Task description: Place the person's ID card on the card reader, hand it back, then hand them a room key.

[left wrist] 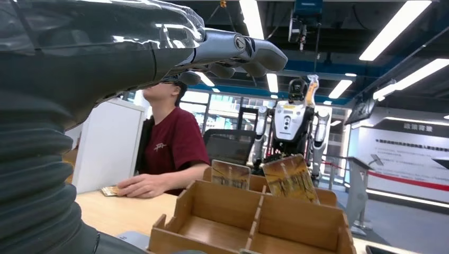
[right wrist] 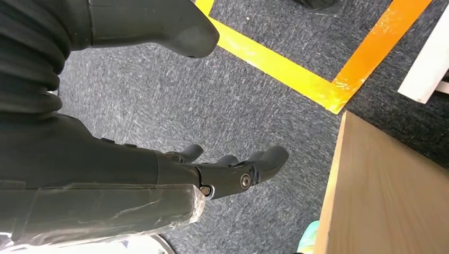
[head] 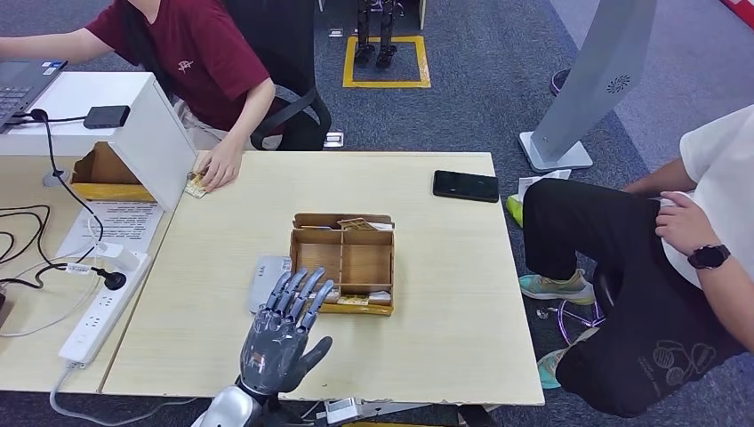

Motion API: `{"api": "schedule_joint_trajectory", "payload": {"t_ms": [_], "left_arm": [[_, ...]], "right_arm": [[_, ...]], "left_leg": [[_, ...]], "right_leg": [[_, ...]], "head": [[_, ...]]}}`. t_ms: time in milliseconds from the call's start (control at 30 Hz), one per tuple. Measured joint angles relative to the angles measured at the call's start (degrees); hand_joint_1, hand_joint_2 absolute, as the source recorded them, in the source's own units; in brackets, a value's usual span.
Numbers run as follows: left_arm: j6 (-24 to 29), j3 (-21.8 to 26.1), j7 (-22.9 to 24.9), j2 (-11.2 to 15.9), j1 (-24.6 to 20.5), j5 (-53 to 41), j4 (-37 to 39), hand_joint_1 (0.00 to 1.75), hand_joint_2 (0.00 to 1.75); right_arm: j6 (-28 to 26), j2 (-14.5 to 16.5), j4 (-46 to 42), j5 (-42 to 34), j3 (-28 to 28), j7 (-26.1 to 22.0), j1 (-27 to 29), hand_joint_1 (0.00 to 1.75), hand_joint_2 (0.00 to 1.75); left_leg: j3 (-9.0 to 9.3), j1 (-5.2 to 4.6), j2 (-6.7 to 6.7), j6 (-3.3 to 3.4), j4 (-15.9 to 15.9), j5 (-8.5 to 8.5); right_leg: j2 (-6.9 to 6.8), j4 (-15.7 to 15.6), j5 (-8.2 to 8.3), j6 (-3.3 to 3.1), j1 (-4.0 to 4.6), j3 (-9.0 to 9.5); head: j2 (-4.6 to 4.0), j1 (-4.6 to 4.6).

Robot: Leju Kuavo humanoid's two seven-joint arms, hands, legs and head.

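Now reach spread, empty left hand (head: 283, 334) past tray (head: 342, 260) toward ID card (head: 196, 185) under person's hand (head: 218, 166); right hand (right wrist: 233, 172) hangs open, empty.

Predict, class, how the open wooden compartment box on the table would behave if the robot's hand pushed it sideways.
The wooden box looks thin-walled and nearly empty, so it is probably light and would slide on the smooth table. Being low and wide, it seems unlikely to tip. The cards leaning upright in its back slots might topple. The left hand hovers beside it, holding nothing.
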Motion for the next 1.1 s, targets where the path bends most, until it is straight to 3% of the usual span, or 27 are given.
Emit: {"api": "schedule_joint_trajectory", "payload": {"t_ms": [633, 1100], "left_arm": [[0.1, -4.4, 3.5, -1.7, -4.9, 1.0, 7.6, 0.0, 1.75], [0.1, -4.8, 4.0, -2.9, -6.7, 1.5, 10.4, 0.0, 1.75]], "right_arm": [[0.3, 0.0, 0.0, 0.3, 0.2, 0.3, -0.1, 0.0, 1.75], [0.3, 0.0, 0.0, 0.4, 0.4, 0.2, -0.1, 0.0, 1.75]], "left_leg": [[-0.01, -0.01, 0.0, 0.0, 0.0, 0.0], [-0.01, 0.0, 0.0, 0.0, 0.0, -0.01]], "right_leg": [[0.0, 0.0, 0.0, 0.01, -0.01, 0.0], [0.0, 0.0, -0.01, 0.01, 0.0, -0.01]], "head": [[0.0, 0.01], [0.0, 0.01]]}}
